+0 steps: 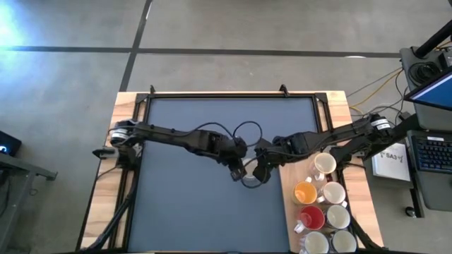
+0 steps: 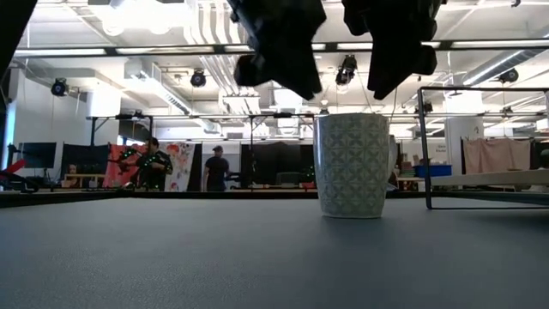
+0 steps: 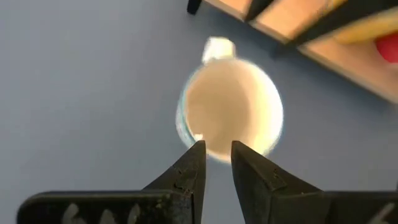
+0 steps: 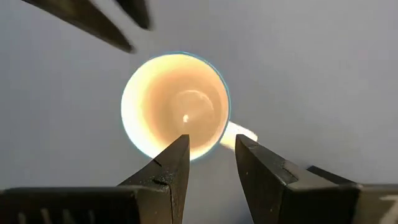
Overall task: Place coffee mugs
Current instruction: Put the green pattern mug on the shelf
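The room (image 2: pixel 103 112) behind is a wide hall with white ducts and strip lights on the ceiling, dark stands and frames, and two people (image 2: pixel 184 167) standing far back by a patterned panel. The floor (image 1: pixel 212 28) in the high view is grey concrete crossed by dark seams.

The worktop (image 1: pixel 123 113) is pale wood, and a dark blue-grey mat (image 1: pixel 191 204) covers most of it inside a thin black frame. At the worktop's right edge stand a laptop (image 1: pixel 432 92) and a keyboard (image 1: pixel 432 152), with yellow cables running to them.

On the bare wood strip right of the mat, a cluster of mugs (image 1: pixel 326 204) stands in two rows: white and cream ones, an orange mug (image 1: pixel 305 192) and a red mug (image 1: pixel 312 217).

One patterned mug (image 2: pixel 352 165), pale with a raised lattice, stands upright on the mat just left of that cluster, near the mat's right edge; its handle points toward the cluster.

Both arms reach in over this mug. The left claw (image 3: pixel 216 163) hangs just above its rim, fingers a little apart and pinching nothing. The right claw (image 4: pixel 211 158) hangs beside it, also above the rim, fingers spread and empty. In the low view both claws clear the top of the mug.
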Controlling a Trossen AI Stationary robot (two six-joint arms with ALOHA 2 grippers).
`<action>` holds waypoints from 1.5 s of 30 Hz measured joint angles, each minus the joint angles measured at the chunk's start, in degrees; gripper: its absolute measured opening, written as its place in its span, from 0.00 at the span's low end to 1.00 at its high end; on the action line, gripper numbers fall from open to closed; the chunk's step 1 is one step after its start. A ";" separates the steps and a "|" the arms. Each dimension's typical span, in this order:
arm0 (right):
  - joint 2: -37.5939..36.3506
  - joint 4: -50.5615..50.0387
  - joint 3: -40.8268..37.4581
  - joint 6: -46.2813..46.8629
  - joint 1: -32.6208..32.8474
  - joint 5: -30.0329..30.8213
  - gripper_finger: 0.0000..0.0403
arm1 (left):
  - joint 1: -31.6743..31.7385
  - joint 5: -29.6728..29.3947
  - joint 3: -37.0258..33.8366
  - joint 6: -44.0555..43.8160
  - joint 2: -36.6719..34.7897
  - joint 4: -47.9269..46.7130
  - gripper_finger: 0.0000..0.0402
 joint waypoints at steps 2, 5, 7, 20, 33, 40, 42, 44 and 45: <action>0.00 0.16 -0.30 -0.70 -0.42 0.06 0.29 | -0.80 -1.49 0.00 0.20 -0.88 -2.30 0.15; 0.26 0.23 -1.08 -1.67 -1.10 0.07 0.29 | -2.09 -4.63 -0.02 -0.33 -2.50 -6.49 0.15; 0.71 0.64 -1.49 -2.24 -1.61 0.08 0.29 | -2.92 -7.15 -0.02 -1.45 -3.91 -9.03 0.15; 8.04 6.96 -1.87 -15.63 -4.20 -2.96 0.29 | -7.44 -17.74 -0.07 -7.42 -13.33 -17.71 0.15; 14.37 7.84 -0.19 -20.98 -5.30 -8.76 0.16 | -9.05 -19.57 -0.09 -7.72 -15.61 -18.35 0.15; 13.58 5.50 -0.30 -19.84 -5.17 -15.18 0.04 | -9.18 -20.43 -0.11 -7.72 -15.60 -19.29 0.15; 12.16 3.12 -0.32 -19.94 -5.14 -15.68 0.04 | -9.25 -20.64 -0.11 -7.72 -15.60 -19.94 0.15; 10.33 0.13 -0.32 -20.51 -5.04 -15.68 0.04 | -9.29 -20.90 -0.14 -8.01 -15.60 -20.58 0.15; 9.46 -1.58 -0.32 -20.93 -5.04 -15.68 0.04 | -9.29 -20.90 -0.15 -8.32 -15.60 -20.85 0.15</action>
